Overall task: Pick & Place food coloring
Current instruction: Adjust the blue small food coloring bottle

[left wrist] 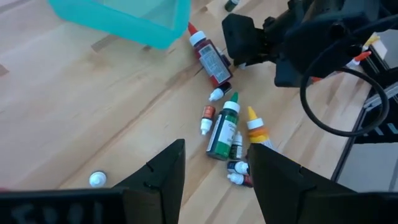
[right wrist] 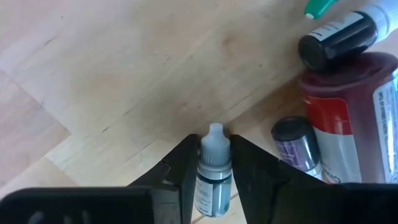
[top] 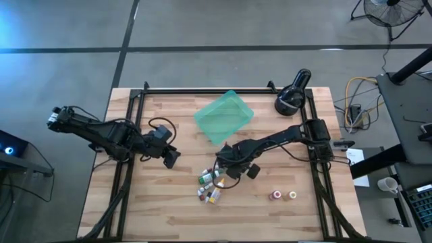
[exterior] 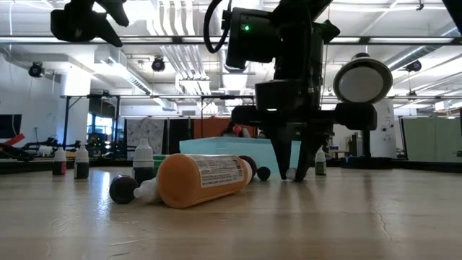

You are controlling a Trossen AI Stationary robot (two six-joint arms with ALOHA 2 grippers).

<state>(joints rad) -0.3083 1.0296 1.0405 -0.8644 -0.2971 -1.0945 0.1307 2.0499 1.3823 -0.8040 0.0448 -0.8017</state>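
Food coloring bottles [top: 212, 185] lie in a loose heap on the wooden table, among them a big orange one [exterior: 202, 180], a red one [left wrist: 211, 59] and a green one [left wrist: 224, 127]. At the heap's far edge my right gripper [top: 226, 162] points down and is shut on a tiny white-capped dropper bottle [right wrist: 213, 171]. My left gripper [top: 172, 158] hangs open above the table, left of the heap, holding nothing. The teal tray [top: 224, 116] stands just beyond the heap. My right gripper pinches the tiny bottle by its white cap [right wrist: 214, 142], one finger [right wrist: 185, 171] on each side. The fingers come from above, pointing down, and lie across the bottle. The bottle lies at table level [exterior: 291, 173], its cap between the fingertips.
A black round device [top: 291, 98] sits at the far right corner. Two small bottles [top: 283, 195] stand apart toward the near right. A small white-capped bottle stands on the wood apart from the heap. Black rails [top: 131, 135] frame the table.
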